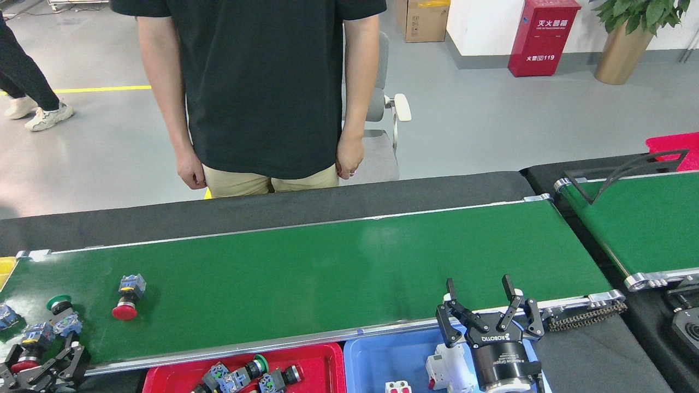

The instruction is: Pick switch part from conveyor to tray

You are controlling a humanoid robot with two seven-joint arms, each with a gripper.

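Observation:
The conveyor (pixel 327 267) runs across the view. At its left end lie several switch parts: a red-capped one (pixel 126 299), a green-capped one (pixel 61 311), and another red-capped one (pixel 26 353). My left gripper (pixel 41 364) sits low at the bottom left corner, open, its fingers on either side of that last red-capped part. My right gripper (pixel 479 285) is open and empty at the conveyor's near rail, above the blue tray (pixel 382 355). The red tray (pixel 322 355) holds several switch parts.
A person in a black shirt (pixel 262 82) stands just behind the conveyor. A second green belt (pixel 644 218) is at the right. White parts (pixel 445 368) lie in the blue tray. A yellow bin (pixel 4 267) shows at the left edge.

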